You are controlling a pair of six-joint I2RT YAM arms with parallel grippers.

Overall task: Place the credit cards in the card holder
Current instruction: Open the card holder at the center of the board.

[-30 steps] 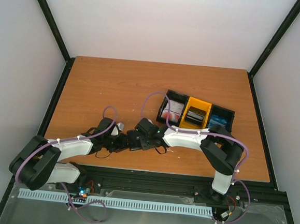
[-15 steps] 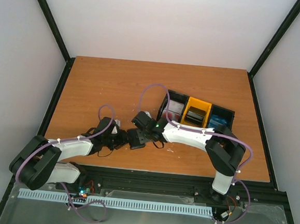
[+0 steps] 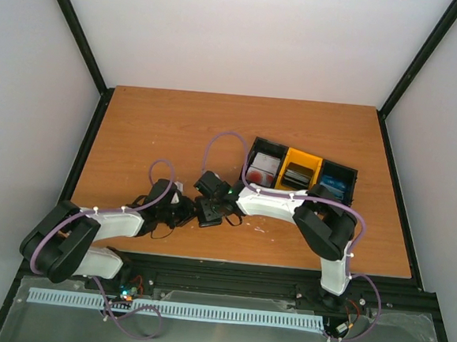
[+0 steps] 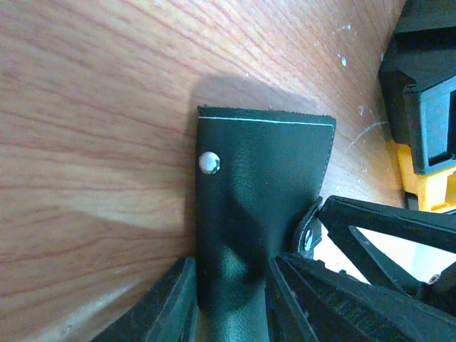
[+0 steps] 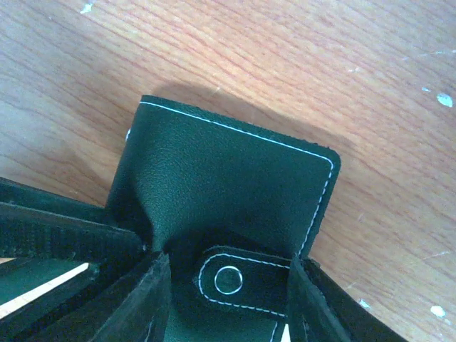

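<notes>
The card holder [image 5: 228, 178] is found lying on the table [image 3: 176, 127] near its front edge, between the two wrists and well apart from the row of trays [image 3: 307, 154]. It is seen as dark leather with white stitching along its edge. A metal stud [image 4: 209, 162] is noted near one corner in the left wrist view. A closing tab [image 5: 239, 281] with a ring snap is noted in the right wrist view. The leather is creased and puckered where the fingers meet it.

The left gripper [image 4: 230, 260] is seen pinching the card holder: one end of the leather is held between its two fingers, with both pads against it.

The right gripper [image 5: 228, 260] is placed at the same end, with its jaws standing to either side of the closing tab. Whether they are clamped on the leather or merely set around it cannot be told.

The credit cards [image 3: 262, 172] are seen in the trays: red-and-white ones in the left black compartment, dark grey ones in the yellow middle compartment, light blue ones in the right black compartment. No card is seen in either gripper or in the card holder.

The trays are set at the right of the table, behind the right arm.
</notes>
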